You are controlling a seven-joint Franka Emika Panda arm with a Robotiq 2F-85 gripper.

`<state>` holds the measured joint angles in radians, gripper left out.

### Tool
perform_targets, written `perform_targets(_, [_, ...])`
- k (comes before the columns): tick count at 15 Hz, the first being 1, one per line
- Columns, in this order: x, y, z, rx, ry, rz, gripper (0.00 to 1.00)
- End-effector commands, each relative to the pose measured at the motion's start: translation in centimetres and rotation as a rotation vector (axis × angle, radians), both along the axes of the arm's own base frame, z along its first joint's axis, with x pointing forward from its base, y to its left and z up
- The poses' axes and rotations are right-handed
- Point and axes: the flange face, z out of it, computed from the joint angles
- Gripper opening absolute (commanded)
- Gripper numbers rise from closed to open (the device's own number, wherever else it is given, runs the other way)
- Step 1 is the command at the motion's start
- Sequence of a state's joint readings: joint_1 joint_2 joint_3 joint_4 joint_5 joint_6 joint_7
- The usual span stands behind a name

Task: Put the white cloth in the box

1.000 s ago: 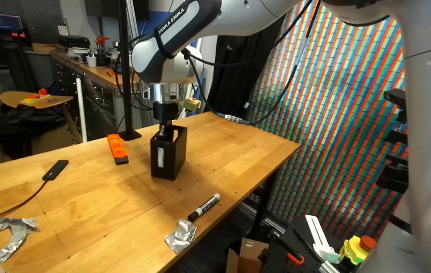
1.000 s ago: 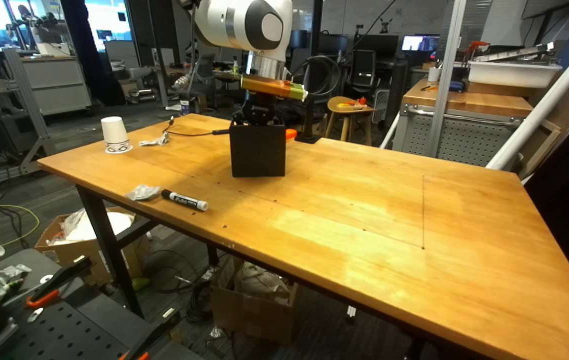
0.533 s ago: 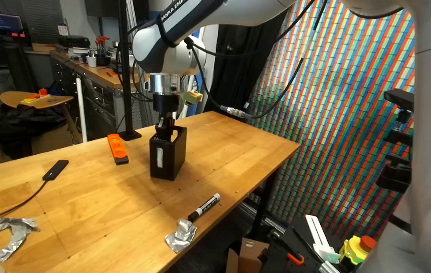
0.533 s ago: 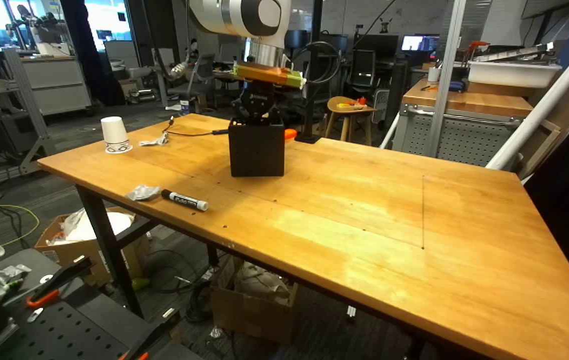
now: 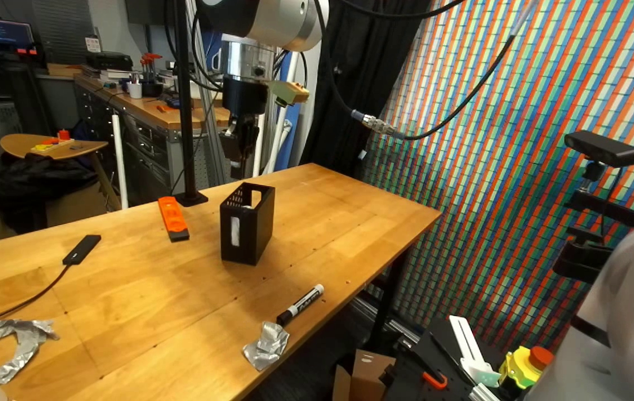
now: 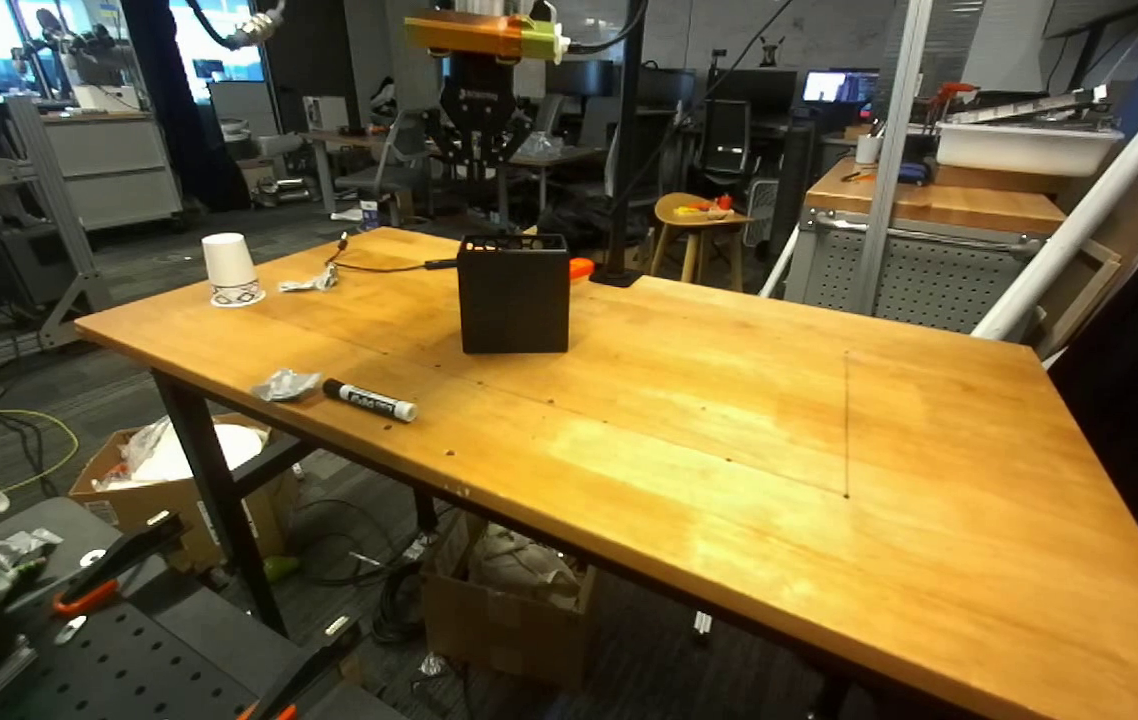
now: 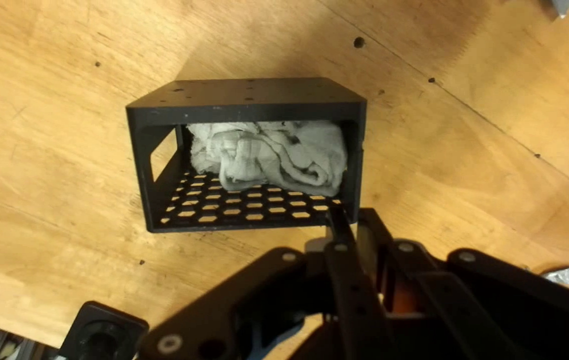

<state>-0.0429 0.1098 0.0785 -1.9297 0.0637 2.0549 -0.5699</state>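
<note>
Black gripper, jaws slightly parted, empty, stands lower right of centre in the wrist view; up and left lies the cloth, lengthwise left to right inside the box, so retreat seems next.

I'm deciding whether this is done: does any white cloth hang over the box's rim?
No: in the wrist view, all the visible white cloth lies bunched inside the box.

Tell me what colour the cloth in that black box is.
The cloth is off-white, clearest in the wrist view.
</note>
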Motion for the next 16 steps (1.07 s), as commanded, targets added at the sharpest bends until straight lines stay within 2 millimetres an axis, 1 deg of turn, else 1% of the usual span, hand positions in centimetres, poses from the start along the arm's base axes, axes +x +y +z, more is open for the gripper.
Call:
perform_targets(1, [-0.36,0.16,0.34,-0.001,-0.004,-0.002,0.2])
perform_targets(2, [-0.52,0.17,0.3,-0.001,-0.006,-0.003,0.26])
perform_targets(3, [-0.58,0.14,0.11,-0.002,-0.006,-0.005,0.27])
perform_targets(6, [-0.67,0.11,-0.24,-0.002,-0.002,-0.006,0.27])
perform_targets(16, [-0.66,0.11,-0.24,-0.002,-0.002,-0.006,0.27])
